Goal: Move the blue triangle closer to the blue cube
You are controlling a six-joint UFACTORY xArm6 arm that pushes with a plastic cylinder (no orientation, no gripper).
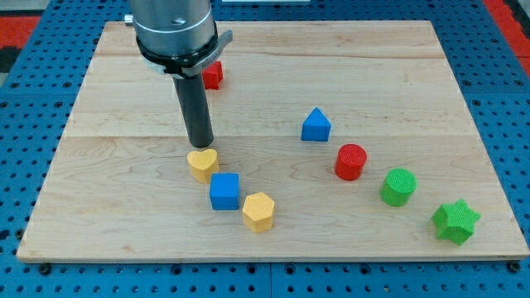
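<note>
Eight small blocks lie on a pale wooden board point(124, 207), with the blue cube point(224, 191) as the landmark low in the view. Nearest the view's bottom, a green star point(455, 222) sits far to the cube's right, and a yellow hexagon point(258, 211) lies just beside the cube's lower right corner. A green cylinder point(398, 186) and a red cylinder point(351, 161) stand well right of the cube. A yellow heart point(202, 164) rests just up and left of it, close or touching. The blue triangle point(315, 125), the piece to be moved, stands apart, up and to the cube's right. Farthest off, a red block point(213, 75) shows partly behind the arm. There is no pincer, nothing to open or clamp: my tip point(200, 146) ends just above the heart, holding nothing, well left of the triangle. It would likely need to come round to the triangle's far right side to push it toward the cube.
</note>
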